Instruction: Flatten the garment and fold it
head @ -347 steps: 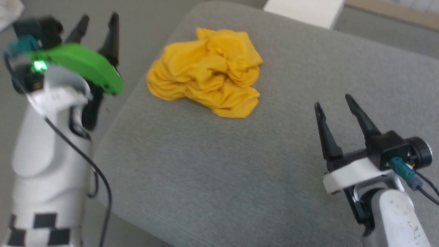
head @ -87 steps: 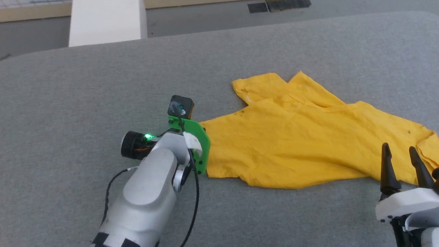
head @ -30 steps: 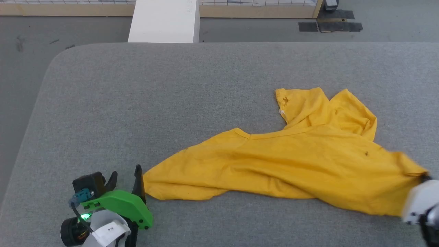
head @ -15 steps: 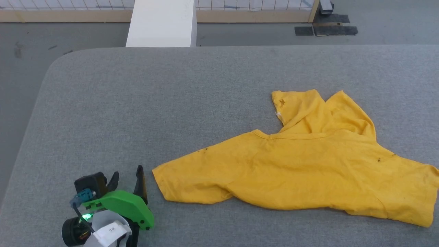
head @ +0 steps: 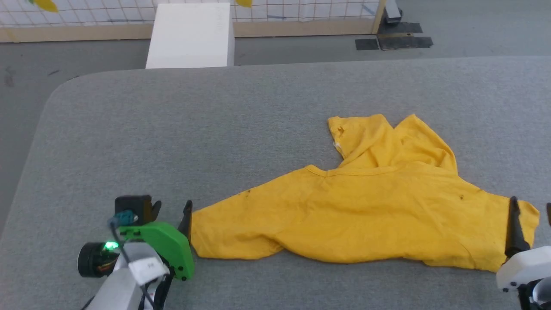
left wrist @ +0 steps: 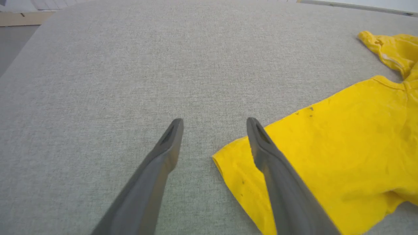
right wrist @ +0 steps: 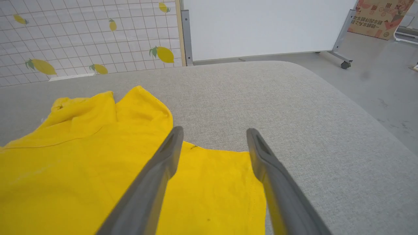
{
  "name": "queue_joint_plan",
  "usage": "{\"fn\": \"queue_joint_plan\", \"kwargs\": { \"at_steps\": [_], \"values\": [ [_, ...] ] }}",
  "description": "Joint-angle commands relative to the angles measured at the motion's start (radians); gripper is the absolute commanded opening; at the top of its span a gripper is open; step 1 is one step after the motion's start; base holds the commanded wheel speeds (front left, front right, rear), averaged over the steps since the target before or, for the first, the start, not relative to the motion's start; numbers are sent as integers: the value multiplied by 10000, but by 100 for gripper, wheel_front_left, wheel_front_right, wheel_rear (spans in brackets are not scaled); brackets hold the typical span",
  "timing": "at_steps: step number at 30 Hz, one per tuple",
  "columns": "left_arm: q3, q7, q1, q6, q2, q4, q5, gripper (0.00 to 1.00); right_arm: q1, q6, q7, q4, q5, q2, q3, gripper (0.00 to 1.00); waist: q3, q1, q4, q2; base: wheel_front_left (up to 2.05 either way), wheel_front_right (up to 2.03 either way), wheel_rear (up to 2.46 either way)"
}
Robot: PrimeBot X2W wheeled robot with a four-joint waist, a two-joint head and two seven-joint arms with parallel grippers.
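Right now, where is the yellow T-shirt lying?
Head view: the yellow T-shirt lies on the right half of the grey table, between the left gripper and right gripper.

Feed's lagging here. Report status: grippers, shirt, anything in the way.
Left gripper open beside the shirt, left end. Right gripper open over its right corner, holding nothing. Shirt spread on table, far part bunched, unfolded. Nothing blocking.

Grey fabric-covered surface [head: 258, 107] — 1 yellow garment [head: 366, 215] lies spread on it, far part seemingly bunched.
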Motion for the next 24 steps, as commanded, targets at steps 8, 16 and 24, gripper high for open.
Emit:
{"fn": "queue_joint_plan", "kwargs": {
  "at_steps": [8,16,24],
  "values": [
    [-543,2629,-772,-131,383,1010,-82,100,467,-13,318,-895,536,-14,1011,100,390,0,-694,0,0,0,0],
    [-920,4743,-416,-361,400,899,-767,0,494,-13,450,-907,632,-14,1121,100,464,0,-926,0,0,0,0],
    [-1087,4798,-374,-445,550,198,-693,0,-49,-13,994,-553,155,-306,889,100,547,0,-743,0,0,0,0]
  ]
}}
